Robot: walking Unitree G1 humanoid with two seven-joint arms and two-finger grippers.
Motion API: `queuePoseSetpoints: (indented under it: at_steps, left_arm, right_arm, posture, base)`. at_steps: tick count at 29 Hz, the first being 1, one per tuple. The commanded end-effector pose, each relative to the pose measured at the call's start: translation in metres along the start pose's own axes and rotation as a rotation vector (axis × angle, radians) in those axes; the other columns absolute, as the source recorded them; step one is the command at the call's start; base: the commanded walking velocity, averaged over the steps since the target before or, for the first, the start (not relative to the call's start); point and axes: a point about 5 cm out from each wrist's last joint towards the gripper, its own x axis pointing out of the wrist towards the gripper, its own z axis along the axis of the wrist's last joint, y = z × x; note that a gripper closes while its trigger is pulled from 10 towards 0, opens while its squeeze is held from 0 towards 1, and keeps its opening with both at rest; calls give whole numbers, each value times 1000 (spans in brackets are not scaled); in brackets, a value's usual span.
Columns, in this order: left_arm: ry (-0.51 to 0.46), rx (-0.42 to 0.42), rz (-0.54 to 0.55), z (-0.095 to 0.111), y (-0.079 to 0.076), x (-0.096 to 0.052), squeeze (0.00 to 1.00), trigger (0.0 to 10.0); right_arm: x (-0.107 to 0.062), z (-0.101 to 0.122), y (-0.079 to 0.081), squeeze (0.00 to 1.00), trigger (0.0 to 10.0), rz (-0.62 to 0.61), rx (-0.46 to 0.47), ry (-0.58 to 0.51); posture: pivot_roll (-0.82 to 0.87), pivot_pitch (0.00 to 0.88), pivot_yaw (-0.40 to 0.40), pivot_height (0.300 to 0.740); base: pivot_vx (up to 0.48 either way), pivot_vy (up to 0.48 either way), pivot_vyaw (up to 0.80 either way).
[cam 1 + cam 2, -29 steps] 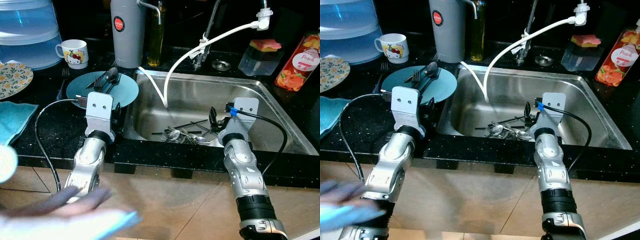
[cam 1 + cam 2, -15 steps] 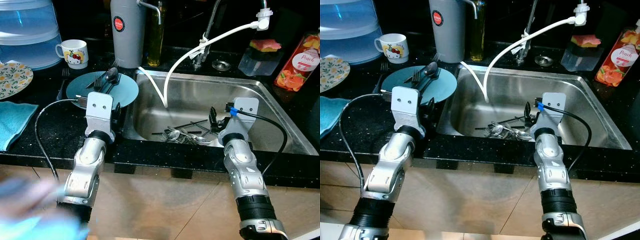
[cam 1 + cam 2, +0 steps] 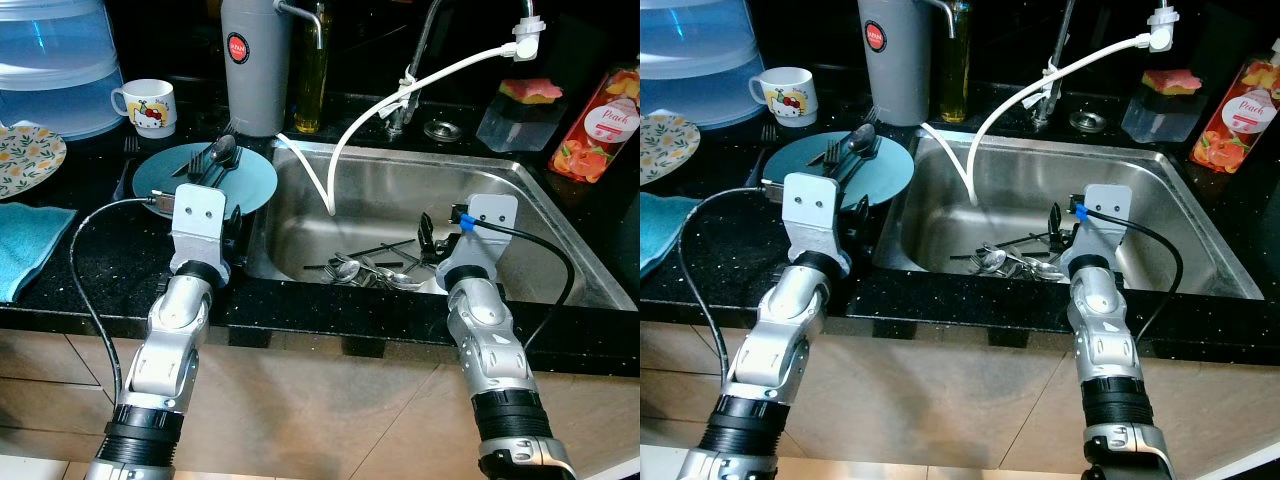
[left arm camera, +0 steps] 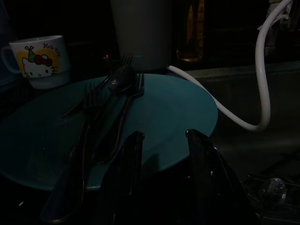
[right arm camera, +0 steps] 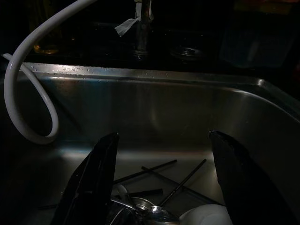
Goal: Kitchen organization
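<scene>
The big shiny steel sink (image 3: 520, 215) holds a pile of silver spoons and thin black chopsticks (image 3: 372, 268). The round teal plate (image 3: 255, 178) beside it carries dark forks and a spoon (image 3: 216, 157). The right claw (image 5: 161, 183) hangs wide open above the pile. The left claw (image 4: 161, 154), slightly open, could bump the plate's edge and tip its cutlery.

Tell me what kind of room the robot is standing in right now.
Most likely a home kitchen: a stainless steel sink holding loose spoons and chopsticks is set into a speckled black stone countertop, and a round teal plate with cutlery and a white cartoon mug sit alongside.
</scene>
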Motion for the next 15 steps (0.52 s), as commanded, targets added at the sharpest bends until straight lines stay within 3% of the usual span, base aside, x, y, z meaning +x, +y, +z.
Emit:
queuePoseSetpoints:
  at_steps: [1, 15]
  left_arm:
    - [39, 3, -1, -7, 0, 0, 0, 10000]
    - [39, -2, 1, -7, -2, -1, 0, 10000]
  right_arm:
    - [1, 1, 0, 0, 10000, -9, 9, -4]
    - [2, 4, -1, 0, 10000, -8, 11, -14]
  posture:
    - [235, 0, -62, 740]
    - [233, 0, -67, 740]
  base:
    - [0, 0, 0]
    - [0, 0, 0]
